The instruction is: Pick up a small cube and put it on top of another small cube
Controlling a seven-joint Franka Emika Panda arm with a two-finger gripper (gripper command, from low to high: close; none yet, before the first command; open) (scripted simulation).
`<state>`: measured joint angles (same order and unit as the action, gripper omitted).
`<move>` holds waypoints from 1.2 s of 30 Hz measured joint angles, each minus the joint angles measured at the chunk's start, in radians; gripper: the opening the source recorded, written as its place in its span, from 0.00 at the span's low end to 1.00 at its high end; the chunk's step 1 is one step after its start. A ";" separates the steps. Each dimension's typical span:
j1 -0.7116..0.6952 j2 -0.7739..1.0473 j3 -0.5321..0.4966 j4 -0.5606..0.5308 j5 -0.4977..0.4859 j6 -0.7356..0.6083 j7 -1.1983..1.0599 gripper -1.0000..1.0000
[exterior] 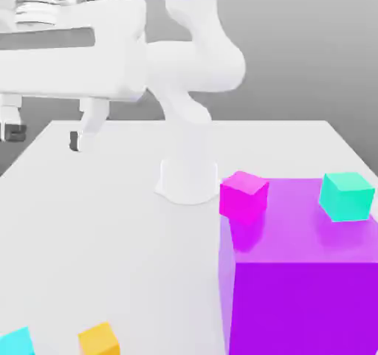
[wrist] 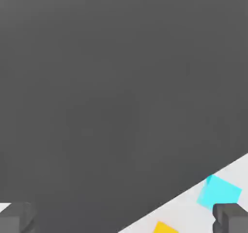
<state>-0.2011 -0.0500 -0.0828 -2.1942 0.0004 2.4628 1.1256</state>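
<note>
The gripper hangs high over the near side of the white tabletop, toward the exterior view's left, with its fingers spread wide apart and nothing between them. It is well apart from every cube.

The small cube, bright cyan-blue, sits on the tabletop at the near edge on the exterior view's left, partly cut off by the frame. Just beside it, with a gap between them, lies an orange cube of about the same size. In the hand view the small cube appears near one dark fingertip, with the orange cube close by on the pale surface.

Toward the exterior view's right stands a big purple block. A teal cube rests on its top, and a magenta cube sits at its far corner; whether that one is on the block or behind it I cannot tell.

The small cube looks rigid and light, with flat matte faces, so it should neither deform nor roll. Its smooth sides could slip if pinched off-centre. The best hold is probably from above, on two opposite side faces around mid-height, with the fingers square to them. The orange cube, being the same size, leaves little margin when the small cube is set on top.
</note>
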 joint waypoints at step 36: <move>-0.029 0.260 0.033 -0.003 0.027 -0.055 -0.024 0.00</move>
<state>-0.2306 0.2101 -0.0500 -2.1975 0.0274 2.4078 1.1013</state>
